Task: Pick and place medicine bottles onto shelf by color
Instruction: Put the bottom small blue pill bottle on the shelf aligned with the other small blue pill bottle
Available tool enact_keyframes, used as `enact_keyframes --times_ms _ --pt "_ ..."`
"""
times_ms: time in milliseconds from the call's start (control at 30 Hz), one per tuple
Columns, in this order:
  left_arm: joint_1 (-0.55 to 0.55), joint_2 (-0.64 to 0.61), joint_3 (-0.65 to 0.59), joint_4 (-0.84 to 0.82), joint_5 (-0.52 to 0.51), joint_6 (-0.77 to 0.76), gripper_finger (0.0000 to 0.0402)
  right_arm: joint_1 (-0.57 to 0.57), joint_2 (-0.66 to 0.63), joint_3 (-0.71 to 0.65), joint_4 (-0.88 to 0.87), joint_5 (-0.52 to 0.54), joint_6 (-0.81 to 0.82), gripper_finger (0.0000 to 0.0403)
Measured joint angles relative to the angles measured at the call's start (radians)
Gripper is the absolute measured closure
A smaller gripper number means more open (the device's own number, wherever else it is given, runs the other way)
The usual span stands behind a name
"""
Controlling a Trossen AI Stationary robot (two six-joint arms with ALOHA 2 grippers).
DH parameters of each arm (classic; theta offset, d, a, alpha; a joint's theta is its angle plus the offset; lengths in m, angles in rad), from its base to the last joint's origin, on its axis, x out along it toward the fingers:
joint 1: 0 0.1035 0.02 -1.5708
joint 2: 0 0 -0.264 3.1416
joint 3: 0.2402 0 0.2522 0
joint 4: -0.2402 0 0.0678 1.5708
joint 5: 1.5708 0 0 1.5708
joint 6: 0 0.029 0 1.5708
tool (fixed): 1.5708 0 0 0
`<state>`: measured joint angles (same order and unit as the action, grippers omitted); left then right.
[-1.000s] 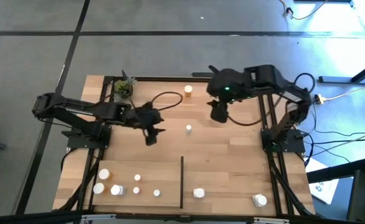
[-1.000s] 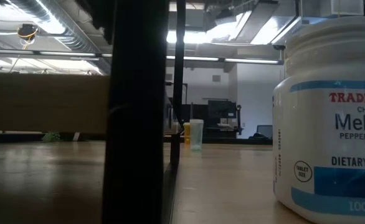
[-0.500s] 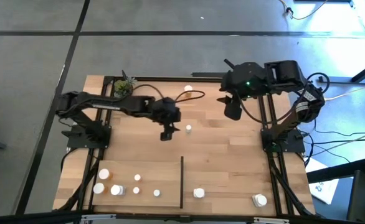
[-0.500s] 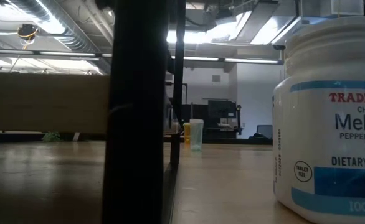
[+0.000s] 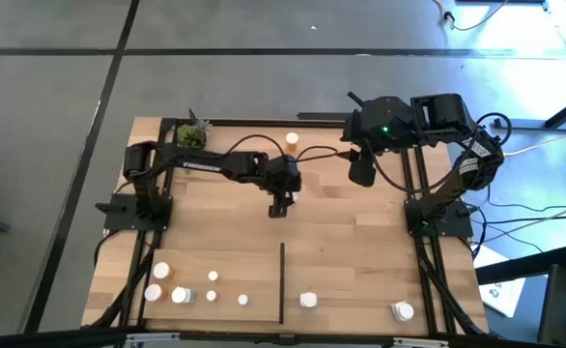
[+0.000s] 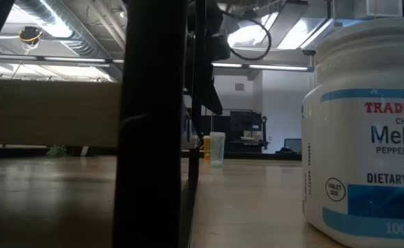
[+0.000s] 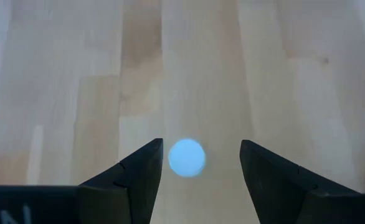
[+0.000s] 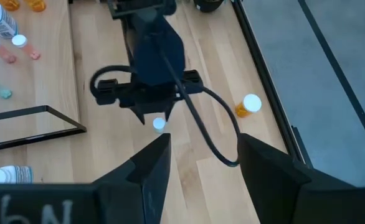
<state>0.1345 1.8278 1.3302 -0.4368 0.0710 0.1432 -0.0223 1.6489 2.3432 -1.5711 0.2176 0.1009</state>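
White-capped bottle sits below open left gripper fingers, seemingly ungripped.

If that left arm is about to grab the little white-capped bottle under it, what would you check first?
1. Left tool open: ok, its fingers stand apart.
2. White-capped bottle below the fingers: ok, centred in the wrist view.
3. Bottle upright: ok, cap faces up.
4. Tool low enough to grip: not yet.
5. Right tool out of the way: ok, off near the right rail.
6. Space on the shelf: ok, bare wood either side of the divider strip.
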Motion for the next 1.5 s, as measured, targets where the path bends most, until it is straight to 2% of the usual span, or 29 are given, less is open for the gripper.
enact_keyframes --times_ms 633,933,1267,1500 --pt "0.018 0.019 -0.005 0.007 0.019 -0.009 0.0195 0.0 0.0 0.0 0.0 0.0 -0.002 0.0217" --pt "0.021 0.019 -0.064 0.05 0.016 -0.003 0.0195 0.0 0.0 0.0 0.005 0.0 -0.002 0.0217" --pt "0.021 0.019 -0.066 0.144 -0.012 -0.003 0.0195 0.0 0.001 0.0 0.008 0.0 -0.001 0.0217" --pt "0.018 0.028 -0.066 0.144 -0.017 -0.003 0.0195 0.0 0.001 0.0 0.011 0.0 -0.001 0.0217"
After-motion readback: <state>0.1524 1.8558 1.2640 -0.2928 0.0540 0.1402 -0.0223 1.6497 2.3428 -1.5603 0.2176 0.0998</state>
